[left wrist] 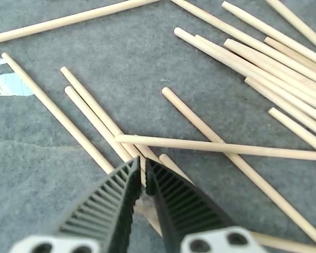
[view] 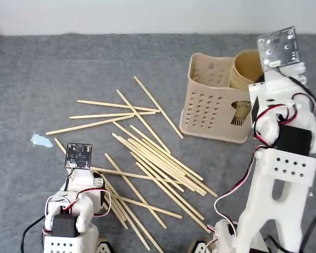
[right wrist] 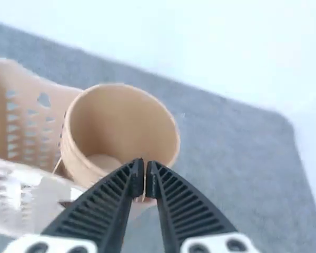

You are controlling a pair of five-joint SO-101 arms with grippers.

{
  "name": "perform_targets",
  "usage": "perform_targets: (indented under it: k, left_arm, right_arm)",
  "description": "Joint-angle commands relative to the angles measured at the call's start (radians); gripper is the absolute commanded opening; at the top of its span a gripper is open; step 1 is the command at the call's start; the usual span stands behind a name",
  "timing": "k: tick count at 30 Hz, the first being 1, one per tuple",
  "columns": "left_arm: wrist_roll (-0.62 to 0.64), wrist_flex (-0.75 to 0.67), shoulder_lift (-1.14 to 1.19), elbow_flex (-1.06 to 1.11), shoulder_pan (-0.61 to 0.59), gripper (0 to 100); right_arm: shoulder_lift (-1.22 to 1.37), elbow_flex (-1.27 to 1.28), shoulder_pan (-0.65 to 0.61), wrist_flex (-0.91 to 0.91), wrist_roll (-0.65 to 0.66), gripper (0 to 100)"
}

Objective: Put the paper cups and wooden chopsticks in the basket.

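Note:
Several wooden chopsticks [view: 158, 158] lie scattered over the grey cloth in the middle of the table. The beige perforated basket [view: 208, 108] stands at the back right, and a stack of paper cups [view: 245, 66] leans out of its right end. My right gripper [right wrist: 144, 167] is raised over that end, shut on the near rim of the top paper cup [right wrist: 121, 126]. The basket wall [right wrist: 21, 105] is beside it. My left gripper [left wrist: 142, 166] is shut, low over the nearest chopsticks [left wrist: 221, 147] at the front left, and one stick runs under its fingertips.
A small pale blue scrap [view: 41, 140] lies on the cloth at the left, also seen as the blue scrap [left wrist: 10, 84] beside a chopstick. The left arm [view: 76, 179] sits at the front left, the right arm [view: 279, 142] towers at the right. A white wall borders the far edge.

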Motion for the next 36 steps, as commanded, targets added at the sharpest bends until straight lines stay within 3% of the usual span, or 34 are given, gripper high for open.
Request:
perform_targets:
  k: [1,5,11,16,19,28,36]
  left_arm:
    - [0.011,0.003,-0.017,-0.008,0.0,1]
    - [0.011,0.003,-0.017,-0.008,0.0,1]
    - [0.011,0.003,-0.017,-0.008,0.0,1]
    - [0.011,0.003,-0.017,-0.008,0.0,1]
    - [0.011,0.003,-0.017,-0.008,0.0,1]
    - [0.011,0.003,-0.017,-0.008,0.0,1]
    - [0.011,0.003,-0.017,-0.008,0.0,1]
  right_arm:
    - [-0.048,-0.009,0.007,-0.03,0.011,4.6]
    - [-0.048,-0.011,0.007,0.002,0.011,4.4]
    - [-0.102,-0.011,-0.068,0.199,0.011,4.6]
    - [-0.145,-0.006,-0.236,0.38,-0.002,4.7]
    - [-0.108,-0.006,-0.351,0.43,-0.081,4.7]
    - [0.188,-0.012,-0.619,0.41,-0.176,5.4]
    - [0.49,-0.011,-0.71,0.278,-0.218,17.9]
